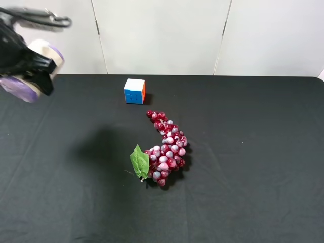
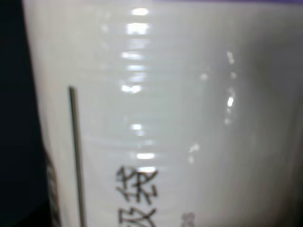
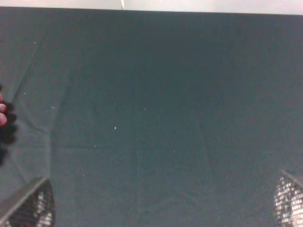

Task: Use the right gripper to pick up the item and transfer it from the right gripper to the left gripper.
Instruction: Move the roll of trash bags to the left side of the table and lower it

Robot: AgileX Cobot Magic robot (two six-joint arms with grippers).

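Observation:
The item, a cream-white canister with purple caps, is held in the air at the far left of the exterior high view, above the table's back left corner. My left gripper is shut around its middle. The purple cap at the near end sticks out below the fingers. In the left wrist view the item fills the picture, with dark print low down, and hides the fingers. My right gripper is out of the exterior high view. In the right wrist view its fingertips stand far apart, empty, over bare black cloth.
A colourful cube sits at the back middle of the black table. A red grape bunch with a green leaf lies in the centre. A bit of a grape shows at the right wrist view's edge.

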